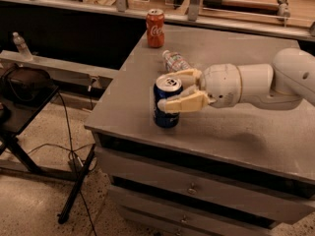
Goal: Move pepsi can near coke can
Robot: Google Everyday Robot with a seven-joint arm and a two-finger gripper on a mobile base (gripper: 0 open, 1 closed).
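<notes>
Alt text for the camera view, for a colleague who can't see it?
The claw grips the upright pepsi can at the near corner of the table; the coke can stands at the far edge, a clear bottle lying between.

Pepsi can (165, 117): dark blue body, silver top, upright, base on the grey counter (236, 132) close to its near left edge. The gripper (168, 90) reaches in from the right, with one of its fingers (184, 103) lying across the can's near side and the other behind it, both pressed to the can.

Coke can (155, 28): red, white script, silver top, upright at the counter's far left edge, well apart from the pepsi can.
</notes>
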